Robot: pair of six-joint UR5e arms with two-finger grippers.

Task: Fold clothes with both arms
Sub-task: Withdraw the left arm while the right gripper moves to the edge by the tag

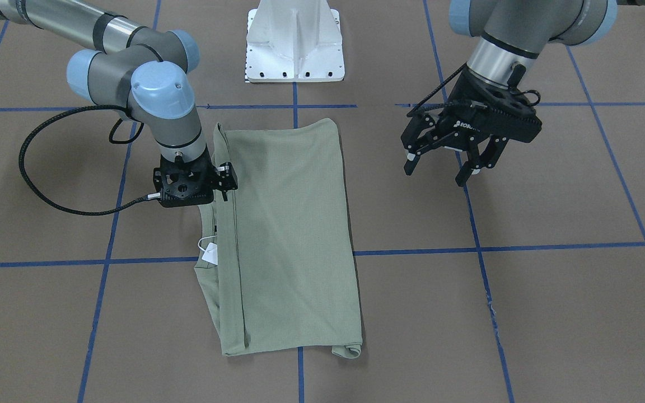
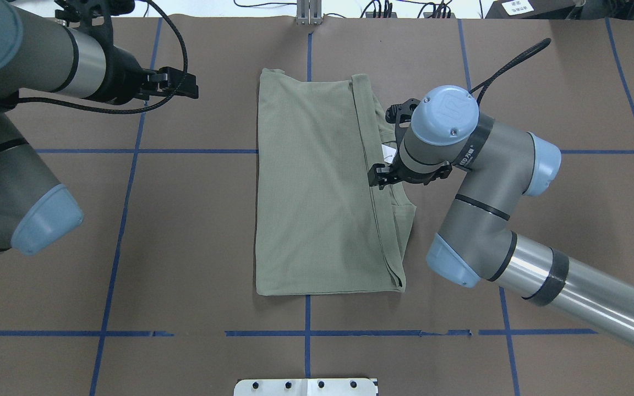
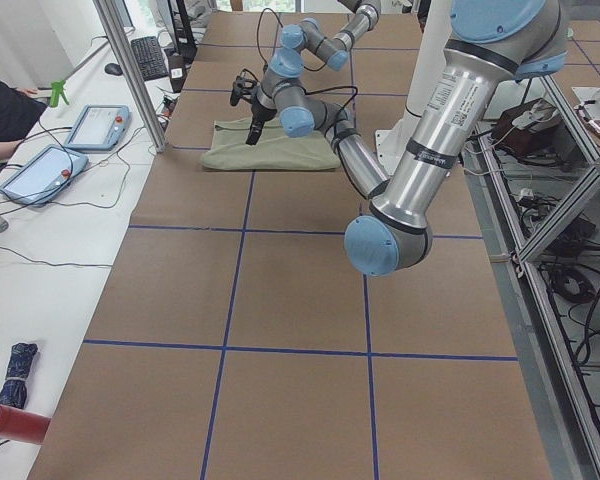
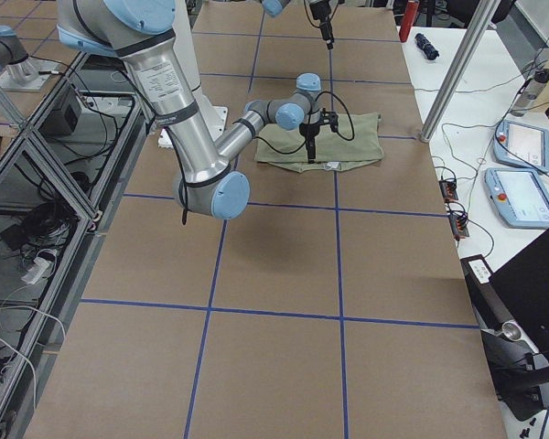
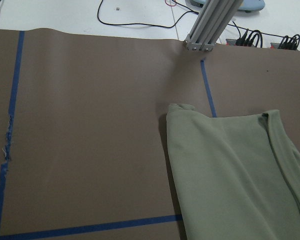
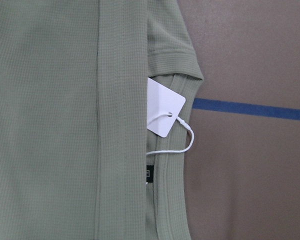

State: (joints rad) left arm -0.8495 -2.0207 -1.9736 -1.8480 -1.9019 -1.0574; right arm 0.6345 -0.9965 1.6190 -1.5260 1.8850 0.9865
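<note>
Looking first at the end close to the robot, I see the shirt (image 2: 311, 181) lying flat in the middle of the table (image 2: 185, 247), already folded into one long block. Its long way runs straight out from the white base (image 1: 294, 45) toward the far edge of the table.

A little farther out, the right gripper (image 2: 384, 175) hangs low over the shirt's long edge on the robot's right side, right by the white tag (image 6: 162, 107). The neck hole (image 6: 165, 200) peeks out from under the top flap there, so the neck points to the robot's right, not away from it. This gripper's fingers are spread, and they pinch no cloth.

Farther out and off to the robot's left, the left gripper (image 1: 436, 172) hangs up in the air with its fingers spread wide. It holds nothing and is well apart from the shirt.

I think the side folds are done and the block now needs folding in half across its long way. For that I would send each gripper to a corner of one short end, pinch all the layers, lift together and lay that end on the other.
</note>
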